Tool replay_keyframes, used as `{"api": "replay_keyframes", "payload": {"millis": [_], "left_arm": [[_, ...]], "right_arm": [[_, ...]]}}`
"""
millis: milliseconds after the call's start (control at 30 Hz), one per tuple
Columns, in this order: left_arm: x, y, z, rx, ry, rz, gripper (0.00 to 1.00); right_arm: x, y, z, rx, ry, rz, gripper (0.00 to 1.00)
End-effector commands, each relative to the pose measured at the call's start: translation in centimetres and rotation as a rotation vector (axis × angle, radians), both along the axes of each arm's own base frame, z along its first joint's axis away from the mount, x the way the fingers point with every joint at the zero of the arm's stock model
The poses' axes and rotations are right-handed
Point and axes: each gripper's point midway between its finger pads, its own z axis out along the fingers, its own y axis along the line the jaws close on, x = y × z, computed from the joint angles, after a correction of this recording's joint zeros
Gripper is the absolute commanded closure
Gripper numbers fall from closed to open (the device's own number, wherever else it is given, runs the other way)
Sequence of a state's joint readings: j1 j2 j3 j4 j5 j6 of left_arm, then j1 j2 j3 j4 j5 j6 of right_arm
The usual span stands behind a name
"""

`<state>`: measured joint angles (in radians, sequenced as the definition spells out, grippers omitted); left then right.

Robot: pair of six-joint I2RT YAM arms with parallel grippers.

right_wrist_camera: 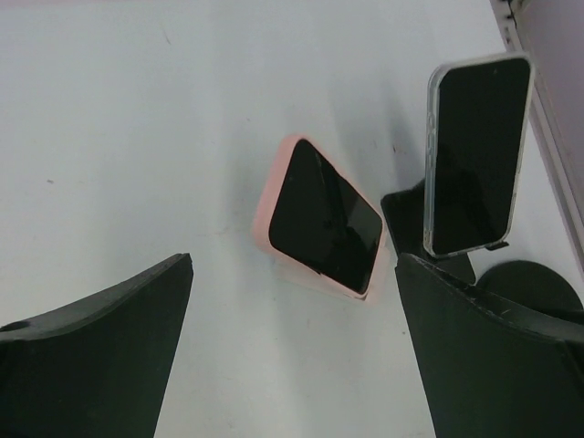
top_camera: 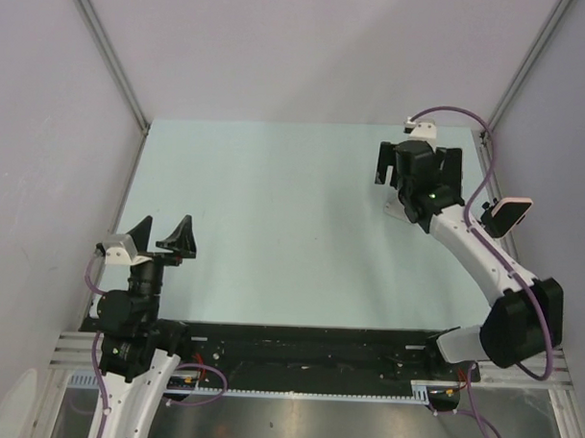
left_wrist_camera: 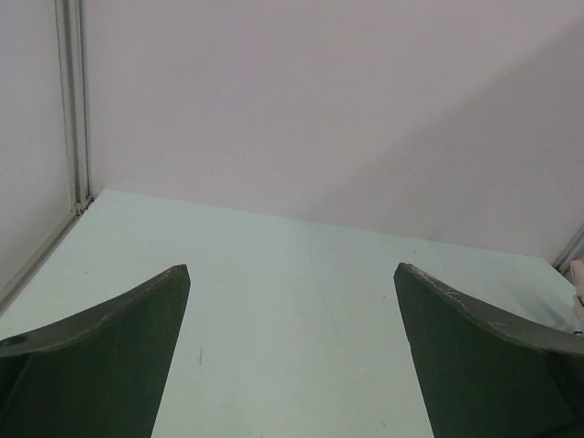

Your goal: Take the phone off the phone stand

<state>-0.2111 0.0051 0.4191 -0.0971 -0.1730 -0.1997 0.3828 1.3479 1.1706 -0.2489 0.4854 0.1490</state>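
A dark-screened phone in a clear case [right_wrist_camera: 474, 155] stands upright on a black phone stand [right_wrist_camera: 429, 219] with a round base [right_wrist_camera: 534, 287]. The top view shows the same phone [top_camera: 509, 215] at the right table edge. My right gripper [right_wrist_camera: 294, 265] hovers open above the table, short of the stand, with nothing between its fingers; its right finger [right_wrist_camera: 484, 356] overlaps the stand's foot in this view. From above, the right gripper [top_camera: 418, 171] is left of the phone. My left gripper [top_camera: 165, 224] is open and far away at the near left, also open in its wrist view [left_wrist_camera: 292, 269].
A second phone in a pink case [right_wrist_camera: 321, 219] sits screen up just left of the stand, ahead of my right fingers. The enclosure's right wall and metal post [top_camera: 487, 139] run close behind the stand. White walls [left_wrist_camera: 319, 109] surround the pale table [top_camera: 273, 228].
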Motion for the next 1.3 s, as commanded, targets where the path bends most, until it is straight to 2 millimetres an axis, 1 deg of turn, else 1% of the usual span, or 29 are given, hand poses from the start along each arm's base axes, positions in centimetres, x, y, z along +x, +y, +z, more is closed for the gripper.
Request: {"api": "replay_keyframes", "payload": {"millis": [0, 33, 67, 133, 167, 233, 267, 300, 333, 367, 400, 433, 467, 500, 600, 633, 667, 700, 733, 800, 833, 900, 933, 1000, 1033, 1100, 1133, 1233, 1267], "left_arm": [[-3.8, 0.9, 3.8, -0.025, -0.171, 0.009, 0.00], [-3.6, 0.9, 3.7, -0.022, -0.165, 0.011, 0.00], [-3.6, 1.0, 3.7, -0.023, -0.165, 0.013, 0.00], [-3.5, 0.9, 3.6, -0.021, -0.158, 0.009, 0.00], [-3.4, 0.9, 3.5, -0.021, -0.156, 0.009, 0.00], [-3.2, 0.8, 3.4, -0.015, -0.146, 0.009, 0.00], [-3.0, 0.7, 3.3, -0.010, -0.137, 0.008, 0.00], [-3.0, 0.7, 3.4, -0.010, -0.139, 0.005, 0.00], [-2.9, 0.6, 3.2, -0.007, -0.132, 0.004, 0.00], [-2.8, 0.6, 3.2, -0.007, -0.127, 0.005, 0.00], [-2.7, 0.5, 3.1, -0.003, -0.123, 0.000, 0.00], [-2.6, 0.5, 3.0, -0.002, -0.118, 0.000, 0.00], [-2.4, 0.4, 2.9, 0.000, -0.113, -0.003, 0.00], [-2.4, 0.3, 2.9, 0.002, -0.111, -0.006, 0.00], [-2.1, 0.2, 2.7, 0.007, -0.098, -0.009, 0.00], [-2.1, 0.2, 2.7, 0.009, -0.097, -0.010, 0.00], [-2.0, 0.1, 2.6, 0.011, -0.093, -0.012, 0.00], [-1.9, 0.1, 2.5, 0.014, -0.087, -0.012, 0.00], [-1.9, 0.0, 2.5, 0.014, -0.086, -0.015, 0.00], [-1.7, 0.0, 2.4, 0.019, -0.080, -0.016, 0.00], [-1.7, -0.1, 2.4, 0.020, -0.080, -0.019, 0.00], [-1.6, -0.1, 2.4, 0.022, -0.076, -0.022, 0.00], [-1.6, -0.2, 2.4, 0.021, -0.074, -0.024, 0.00], [-1.5, -0.3, 2.2, 0.026, -0.069, -0.028, 0.00], [-1.5, -0.3, 2.3, 0.025, -0.069, -0.031, 0.00], [-1.4, -0.4, 2.2, 0.027, -0.065, -0.034, 0.00], [-1.3, -0.5, 2.2, 0.030, -0.061, -0.036, 0.00], [-1.2, -0.8, 2.1, 0.031, -0.059, -0.051, 0.00], [-1.3, -0.8, 2.2, 0.027, -0.058, -0.054, 0.00]], "right_arm": [[1.9, -0.6, -0.5, -0.046, 0.007, -0.075, 0.01], [2.3, -0.5, -1.0, -0.051, 0.009, -0.080, 0.02], [2.8, -0.3, -2.0, -0.063, 0.025, -0.081, 0.03], [3.5, -0.2, -2.5, -0.101, 0.019, -0.087, 0.04], [3.8, -0.2, -3.3, -0.141, 0.028, -0.109, 0.07], [4.2, 0.0, -3.3, -0.189, 0.010, -0.124, 0.09], [4.4, -0.1, -4.1, -0.219, 0.020, -0.147, 0.12], [4.7, 0.0, -4.2, -0.225, 0.012, -0.157, 0.14], [4.8, -0.1, -4.5, -0.234, 0.015, -0.165, 0.19], [4.9, -0.4, -4.7, -0.249, 0.016, -0.184, 0.22], [5.0, -0.3, -5.4, -0.269, 0.029, -0.190, 0.24], [5.2, -0.3, -5.5, -0.277, 0.024, -0.198, 0.29], [5.2, -0.5, -5.6, -0.297, 0.025, -0.210, 0.31], [5.3, -0.3, -5.9, -0.304, 0.027, -0.209, 0.32], [5.3, -0.1, -6.1, -0.316, 0.023, -0.224, 0.42], [5.2, -0.2, -6.1, -0.341, 0.031, -0.219, 0.47], [5.5, -0.2, -5.6, -0.335, 0.007, -0.234, 0.50], [5.5, -0.3, -5.6, -0.345, 0.005, -0.237, 0.52], [5.4, -0.1, -5.5, -0.351, 0.001, -0.237, 0.58], [5.4, -0.2, -5.0, -0.361, -0.013, -0.257, 0.64], [5.3, -0.2, -4.8, -0.373, -0.017, -0.257, 0.69], [5.3, 0.0, -4.2, -0.378, -0.035, -0.265, 0.74], [5.2, 0.0, -3.9, -0.393, -0.038, -0.263, 0.78], [5.3, 0.0, -3.8, -0.403, -0.043, -0.269, 0.83], [5.2, 0.0, -3.7, -0.414, -0.043, -0.272, 0.88], [5.2, 0.0, -3.6, -0.422, -0.044, -0.276, 0.94], [5.0, -0.1, -3.4, -0.433, -0.044, -0.279, 1.00], [4.8, 0.4, -2.4, -0.450, -0.068, -0.281, 1.00], [4.6, 0.8, -1.4, -0.463, -0.087, -0.270, 1.00]]}}
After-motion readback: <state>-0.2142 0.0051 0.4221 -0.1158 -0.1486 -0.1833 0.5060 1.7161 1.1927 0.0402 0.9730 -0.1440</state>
